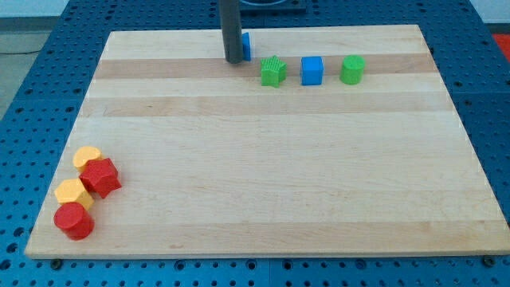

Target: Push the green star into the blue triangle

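The green star point(273, 71) lies near the view's top, a little right of centre. The blue triangle point(245, 45) lies up and left of it, mostly hidden behind my rod, with only its right part showing. My tip point(233, 60) rests on the board just left of the blue triangle and about one block's width left of the green star, touching neither that I can tell.
A blue cube point(311, 70) and a green cylinder point(352, 69) lie in a row right of the star. At the view's bottom left sit a yellow block point(86, 156), a red block point(101, 177), another yellow block point(72, 193) and a red cylinder point(73, 221).
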